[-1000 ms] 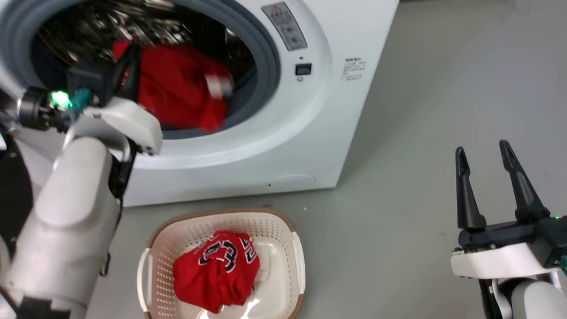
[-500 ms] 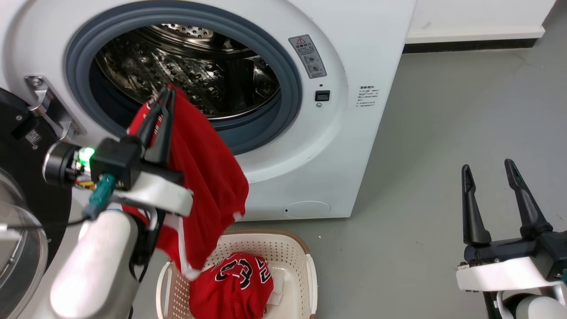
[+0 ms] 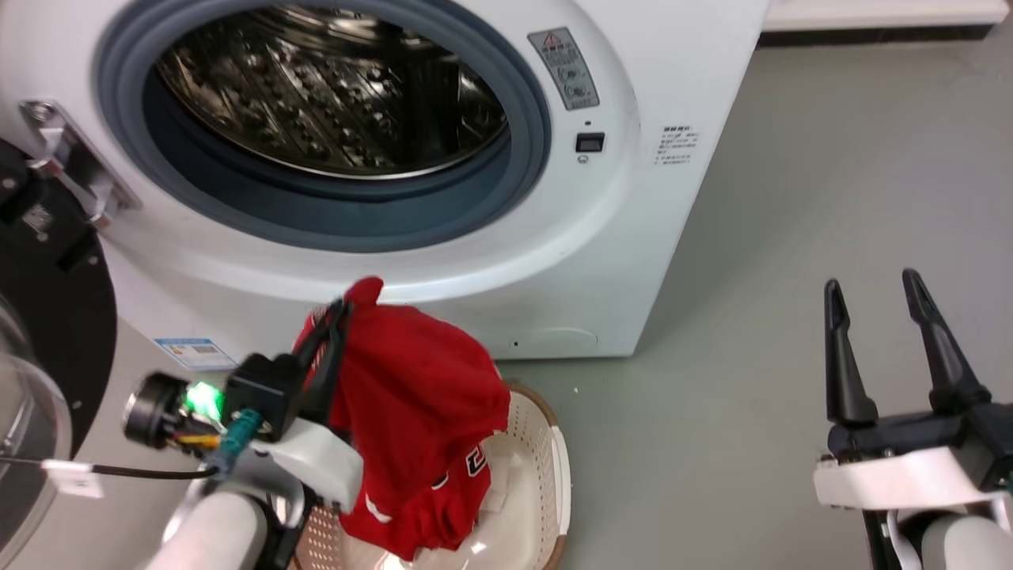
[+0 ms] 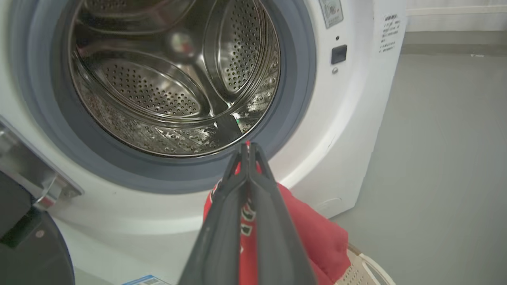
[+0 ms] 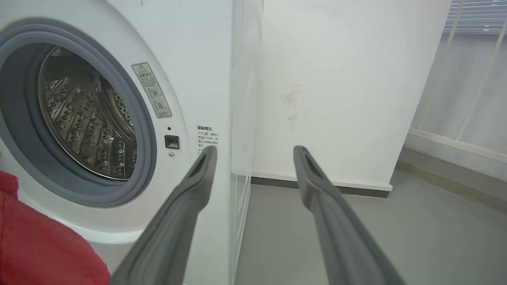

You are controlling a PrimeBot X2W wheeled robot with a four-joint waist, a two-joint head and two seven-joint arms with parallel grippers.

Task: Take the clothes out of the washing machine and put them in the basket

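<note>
My left gripper (image 3: 342, 310) is shut on a red jersey (image 3: 419, 412) that hangs over the cream basket (image 3: 554, 467) in front of the washing machine (image 3: 617, 237). The jersey drapes into the basket and partly hides another red jersey inside it. In the left wrist view the shut gripper (image 4: 247, 147) pinches red fabric (image 4: 313, 233) below the porthole, and the steel drum (image 4: 166, 79) holds no clothes that I can see. My right gripper (image 3: 870, 285) stands open over bare floor at the right, apart from everything. The right wrist view shows its spread fingers (image 5: 190, 198) toward the washer's corner.
The washer's black-framed glass door (image 3: 47, 332) hangs open at the left, close to my left arm. Grey floor (image 3: 752, 317) stretches to the right of the machine. A white wall (image 5: 336, 99) and a railing stand behind, right of the washer.
My left gripper has pulled the red jersey out of the drum and lowered it over the basket. The camera has shifted. The right gripper has stayed open in place.
</note>
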